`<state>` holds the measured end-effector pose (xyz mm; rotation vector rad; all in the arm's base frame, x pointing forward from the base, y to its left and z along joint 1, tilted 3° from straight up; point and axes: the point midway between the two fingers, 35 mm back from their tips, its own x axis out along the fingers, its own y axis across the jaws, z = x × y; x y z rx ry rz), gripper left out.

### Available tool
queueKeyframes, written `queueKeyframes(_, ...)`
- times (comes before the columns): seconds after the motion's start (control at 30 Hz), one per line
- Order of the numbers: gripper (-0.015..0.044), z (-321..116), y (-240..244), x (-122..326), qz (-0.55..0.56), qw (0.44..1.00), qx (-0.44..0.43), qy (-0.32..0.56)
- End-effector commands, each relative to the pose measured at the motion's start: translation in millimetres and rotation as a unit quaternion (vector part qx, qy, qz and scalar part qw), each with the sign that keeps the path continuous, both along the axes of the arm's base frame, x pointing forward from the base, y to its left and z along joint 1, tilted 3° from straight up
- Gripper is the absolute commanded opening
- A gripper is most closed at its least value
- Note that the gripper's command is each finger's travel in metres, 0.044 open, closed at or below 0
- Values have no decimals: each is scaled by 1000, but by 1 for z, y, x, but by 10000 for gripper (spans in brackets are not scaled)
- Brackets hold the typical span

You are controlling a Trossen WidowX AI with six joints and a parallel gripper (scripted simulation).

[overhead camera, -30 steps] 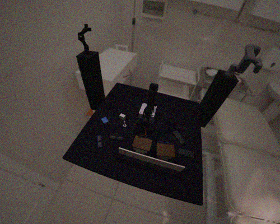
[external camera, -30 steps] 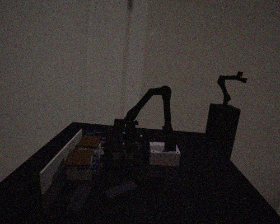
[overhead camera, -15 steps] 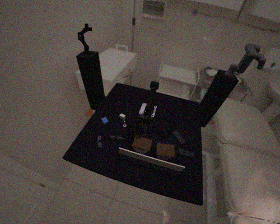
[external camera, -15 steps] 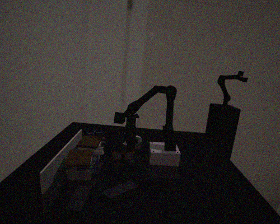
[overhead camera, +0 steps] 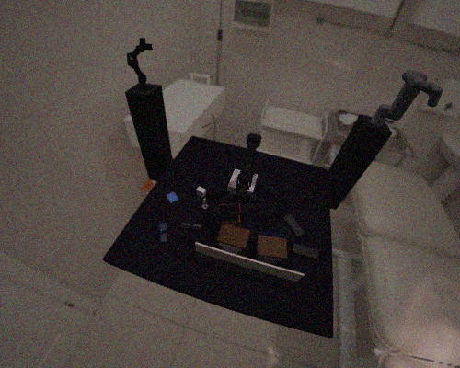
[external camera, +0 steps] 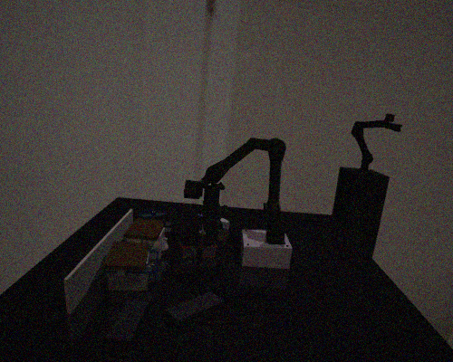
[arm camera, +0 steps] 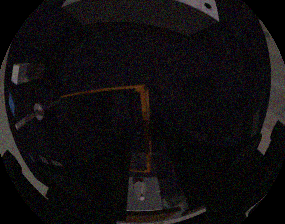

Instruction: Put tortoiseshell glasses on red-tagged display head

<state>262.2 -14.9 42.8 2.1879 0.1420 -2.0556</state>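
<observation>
Dark table (overhead camera: 280,304) (external camera: 303,317), wide, matte (very dim light). On it: white board (overhead camera: 248,262) (external camera: 99,260), upright on its long edge; blue square (overhead camera: 172,197); small white block (overhead camera: 201,190) (arm camera: 21,73); flat grey slabs near one side.

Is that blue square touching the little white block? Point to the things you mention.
Apart: the top view shows a wide dark gap between the blue square (overhead camera: 172,197) (arm camera: 11,104) and the white block (overhead camera: 201,189) (external camera: 225,223) (arm camera: 17,74).

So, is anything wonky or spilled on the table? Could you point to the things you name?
One grey strip (overhead camera: 293,224) (external camera: 195,306) looks crooked: it lies slantwise, at a different angle from its grey neighbour (overhead camera: 305,250) (external camera: 128,319). I see no spill, but it's too dark to be sure.
</observation>
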Motion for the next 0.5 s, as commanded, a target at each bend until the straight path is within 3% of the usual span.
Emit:
queueKeyframes(0.0,140,1,-1,1,1,1000,-1,-1)
queueKeyframes(0.47,140,-19,-1,4,1,1000,-2,-1)
